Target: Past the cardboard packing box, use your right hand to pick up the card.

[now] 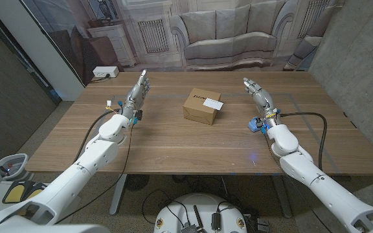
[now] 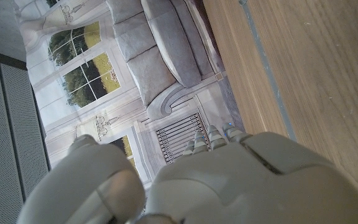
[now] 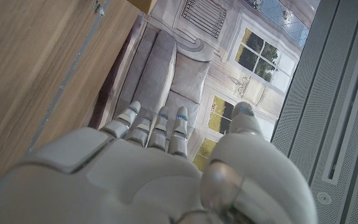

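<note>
A small cardboard box [image 1: 201,107] sits in the middle of the wooden table [image 1: 173,142]. A white card [image 1: 212,103] lies on its top, near the right edge of the box. My right hand [image 1: 258,96] stands to the right of the box, well apart from it, fingers stretched out and holding nothing. My left hand [image 1: 136,94] stands to the left of the box, fingers straight, holding nothing. In the right wrist view the palm of my right hand [image 3: 160,168] shows, fingers extended. The left wrist view has the palm of my left hand [image 2: 216,180].
A white power strip [image 1: 104,72] lies on the table's far left corner. A printed backdrop of a sofa [image 1: 238,32] hangs behind the table. A cable [image 1: 309,116] runs from my right wrist across the table's right side.
</note>
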You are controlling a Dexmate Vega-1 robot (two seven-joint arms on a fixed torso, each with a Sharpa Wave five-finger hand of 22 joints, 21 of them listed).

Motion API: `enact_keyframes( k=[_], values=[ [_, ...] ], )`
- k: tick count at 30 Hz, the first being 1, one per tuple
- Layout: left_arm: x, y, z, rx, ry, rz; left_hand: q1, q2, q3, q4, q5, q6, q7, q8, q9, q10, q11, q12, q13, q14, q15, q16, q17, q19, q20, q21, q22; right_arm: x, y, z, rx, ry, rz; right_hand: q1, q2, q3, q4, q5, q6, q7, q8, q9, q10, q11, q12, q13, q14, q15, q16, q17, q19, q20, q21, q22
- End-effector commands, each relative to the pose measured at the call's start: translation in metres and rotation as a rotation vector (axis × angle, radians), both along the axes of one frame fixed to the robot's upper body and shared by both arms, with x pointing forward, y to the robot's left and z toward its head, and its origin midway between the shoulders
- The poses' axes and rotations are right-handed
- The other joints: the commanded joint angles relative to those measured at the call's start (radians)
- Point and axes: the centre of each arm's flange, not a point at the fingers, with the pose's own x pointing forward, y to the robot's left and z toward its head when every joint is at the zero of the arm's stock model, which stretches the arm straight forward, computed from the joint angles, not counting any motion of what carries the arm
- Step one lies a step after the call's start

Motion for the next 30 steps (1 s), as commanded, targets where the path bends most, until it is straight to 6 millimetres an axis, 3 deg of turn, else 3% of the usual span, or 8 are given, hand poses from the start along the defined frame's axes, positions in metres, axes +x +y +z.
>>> enact_keyframes(
  k=[1,30],
  values=[
    [0.002,0.002,-0.002,-0.021,-0.004,0.005,0.007,0.005,-0.004,-0.004,0.007,-0.028,0.003,0.005,0.002,0.005,-0.005,0.008,0.003,0.007,-0.002,0.008,0.003,-0.028,-0.028,0.009,0.006,-0.004,0.001,-0.002,-0.016,-0.017,-0.023,0.01,-0.001,0.006,-0.004,0.005,0.006,-0.005,-0.003,0.005,0.01,0.007,-0.002,0.004,0.011,-0.002,-0.004,-0.001,0.013,-0.048,0.004,0.005],
    [-0.002,0.004,-0.006,-0.033,0.001,0.012,0.015,0.012,-0.012,-0.007,0.009,-0.019,0.005,0.004,0.002,0.012,-0.003,0.006,0.003,0.027,0.0,0.01,0.003,0.021,-0.031,0.023,0.007,-0.025,-0.001,-0.009,-0.074,-0.088,-0.119,0.04,-0.006,0.01,-0.004,0.001,0.023,-0.017,-0.005,0.006,0.018,-0.001,-0.006,0.005,0.016,-0.003,-0.008,-0.001,0.019,-0.047,0.002,0.006]
  ],
)
